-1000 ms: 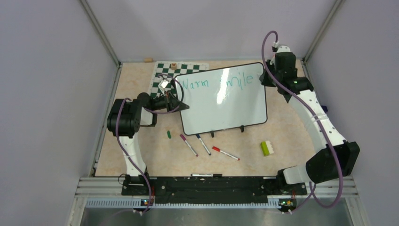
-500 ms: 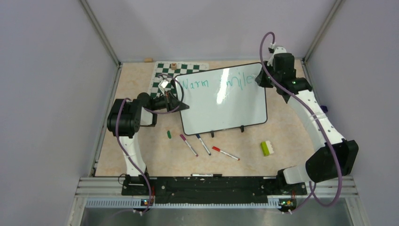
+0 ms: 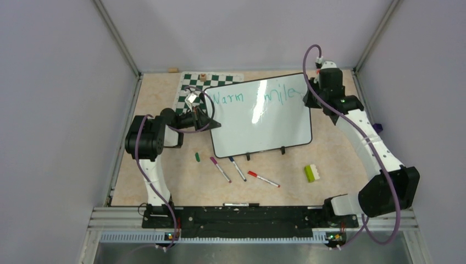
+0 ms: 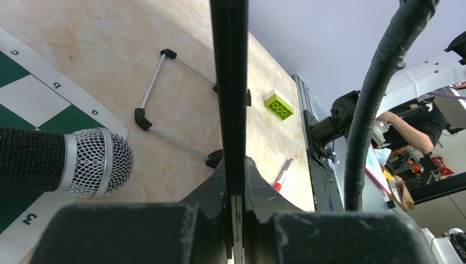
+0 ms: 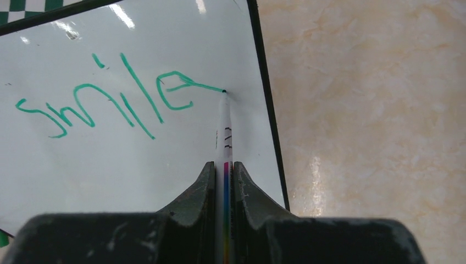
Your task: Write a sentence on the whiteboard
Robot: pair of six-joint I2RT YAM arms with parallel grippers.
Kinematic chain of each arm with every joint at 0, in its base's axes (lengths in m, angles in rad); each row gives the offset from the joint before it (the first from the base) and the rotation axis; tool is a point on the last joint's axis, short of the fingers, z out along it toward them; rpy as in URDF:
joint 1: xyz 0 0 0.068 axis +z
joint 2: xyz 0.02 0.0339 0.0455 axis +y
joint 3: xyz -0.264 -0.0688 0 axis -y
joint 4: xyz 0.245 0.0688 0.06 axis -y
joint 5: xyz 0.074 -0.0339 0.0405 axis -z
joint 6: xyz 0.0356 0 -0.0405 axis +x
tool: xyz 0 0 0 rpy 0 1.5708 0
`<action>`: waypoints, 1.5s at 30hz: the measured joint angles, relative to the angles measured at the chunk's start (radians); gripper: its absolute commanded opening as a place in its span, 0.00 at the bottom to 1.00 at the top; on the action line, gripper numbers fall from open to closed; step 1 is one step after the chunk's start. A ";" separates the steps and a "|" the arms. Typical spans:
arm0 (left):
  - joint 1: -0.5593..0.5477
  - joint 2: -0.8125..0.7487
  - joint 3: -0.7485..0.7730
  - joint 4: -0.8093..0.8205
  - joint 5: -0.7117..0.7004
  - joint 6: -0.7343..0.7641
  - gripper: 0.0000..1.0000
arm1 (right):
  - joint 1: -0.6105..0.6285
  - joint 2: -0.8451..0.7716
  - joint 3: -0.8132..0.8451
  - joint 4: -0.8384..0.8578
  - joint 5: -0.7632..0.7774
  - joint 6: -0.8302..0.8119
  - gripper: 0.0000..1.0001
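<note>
The whiteboard [image 3: 258,118] lies mid-worktop, its long axis running roughly 9 to 3 o'clock in the overhead view, far edge toward 12. The sentence [image 5: 110,99] so far reads "Warm smile" along that far edge.

My right tool [image 5: 224,165] is clamped narrow on a marker [image 5: 225,126]. The marker's teal tip rests at the end of the tail of the "e". In my right wrist view the board's black rim stands just beside the tip at 3 o'clock, so I judge there is scant room for one more letter. The bare white for a second line lies toward 6 o'clock.

My left tool [image 4: 233,181] is pinched on the board's 9 o'clock rim, steadying it. My right arm is the nearer one to the writing end.

From overhead, glare washes out the start of "smile" and my right tool covers the end of the word. My left wrist view shows the board only edge-on, so no writing can be read there. Beside it a microphone [image 4: 82,162] rests on the chess mat [image 4: 33,93]. Loose pens [image 3: 236,169] and a green brick [image 3: 312,173] lie near the worktop's 6 o'clock edge, some pens right up by the board.
</note>
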 measured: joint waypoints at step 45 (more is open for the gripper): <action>0.000 0.000 0.000 0.001 0.001 0.007 0.00 | 0.000 -0.047 0.010 -0.004 -0.015 0.015 0.00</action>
